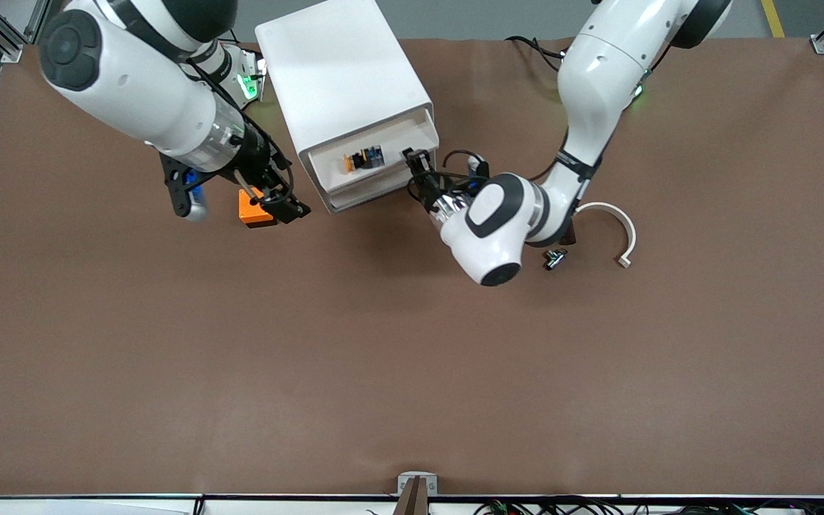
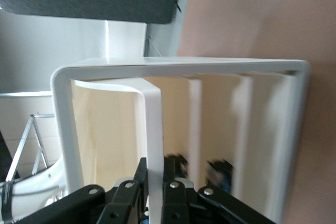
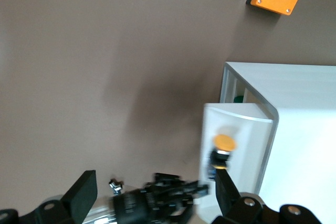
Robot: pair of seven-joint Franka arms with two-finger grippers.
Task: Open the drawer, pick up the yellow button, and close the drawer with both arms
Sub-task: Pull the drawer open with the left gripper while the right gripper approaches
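1. My right pincer (image 1: 285, 202): fingers wide apart, empty, over the worktop (image 1: 383, 372) beside the orange cube box with a round hole (image 1: 254, 212).
2. White boxy cabinet (image 1: 344, 79): shallow white top drawer (image 1: 373, 168) stands pulled out. I judge opening still under way.
3. Tiny orange-capped button with black-blue body (image 1: 349, 163): lying in that drawer, untaken.
4. My left pincer (image 1: 419, 161): clamped on the drawer's front edge.
Outstanding: finish opening drawer, take button, close drawer.

The left arm bends low with its wrist turned sideways; the left gripper (image 1: 418, 159) has its fingers closed. The right arm angles down, and the right gripper (image 1: 285, 202) hangs with fingers spread.
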